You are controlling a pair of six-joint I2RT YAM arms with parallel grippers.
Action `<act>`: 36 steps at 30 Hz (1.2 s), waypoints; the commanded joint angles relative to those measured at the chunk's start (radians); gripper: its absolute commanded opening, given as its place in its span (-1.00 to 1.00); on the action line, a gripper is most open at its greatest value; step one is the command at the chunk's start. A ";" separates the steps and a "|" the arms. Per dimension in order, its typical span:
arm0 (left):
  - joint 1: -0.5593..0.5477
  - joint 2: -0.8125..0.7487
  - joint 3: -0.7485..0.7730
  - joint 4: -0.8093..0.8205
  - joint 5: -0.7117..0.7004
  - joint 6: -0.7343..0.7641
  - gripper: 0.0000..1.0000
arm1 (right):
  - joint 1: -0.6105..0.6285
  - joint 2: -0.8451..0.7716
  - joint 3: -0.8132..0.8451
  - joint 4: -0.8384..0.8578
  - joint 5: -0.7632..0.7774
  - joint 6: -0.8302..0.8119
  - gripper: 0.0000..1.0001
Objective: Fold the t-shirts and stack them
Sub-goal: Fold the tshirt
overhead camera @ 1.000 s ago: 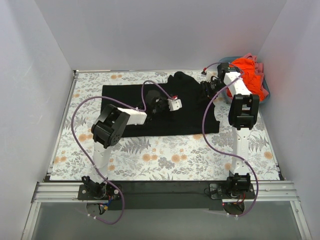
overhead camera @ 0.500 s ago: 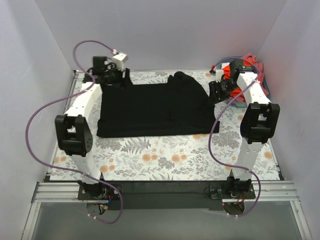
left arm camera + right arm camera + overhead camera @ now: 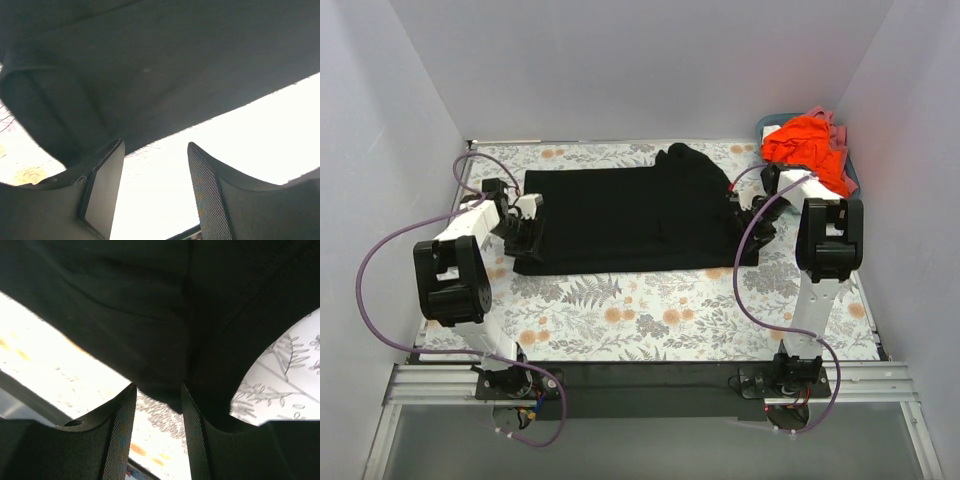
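**Inspector:** Position of the end effectors?

**Assistant:** Both are low on the floral-printed table (image 3: 650, 310). The left end effector (image 3: 528, 232) stands at the left edge of the large black short-sleeved cloth t-shirt (image 3: 630, 215), the right end effector (image 3: 742, 212) at its right edge. The shirt lies folded in half lengthwise, mid-table.

**Inspector:** Grip?

**Assistant:** None. The wrist views show both sets of fingers (image 3: 102, 192) apart. On the right a black corner hangs into the gap, unclamped. The top view cannot show that.

**Inspector:** Recommendation?

**Assistant:** Take both hems in deep, close at the same time and lift evenly, so the fold lands square.

**Inspector:** Beyond?

**Assistant:** Only the top view shows the bright orange-red cloth t-shirt (image 3: 807, 148), heaped in the teal plastic basket (image 3: 766, 126) at the far right corner.
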 commanded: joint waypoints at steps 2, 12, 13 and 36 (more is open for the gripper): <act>0.021 0.026 -0.043 0.064 -0.132 0.024 0.04 | 0.004 0.028 -0.043 0.067 0.087 -0.020 -0.07; 0.036 -0.039 -0.206 0.055 -0.182 0.058 0.00 | 0.018 -0.076 -0.271 0.130 0.171 -0.038 -0.12; 0.038 -0.047 -0.212 0.052 -0.182 0.059 0.00 | 0.021 -0.117 -0.287 0.128 0.169 -0.038 -0.12; 0.046 0.322 0.721 0.215 0.108 -0.217 0.48 | -0.002 0.249 0.793 0.163 -0.032 0.146 0.27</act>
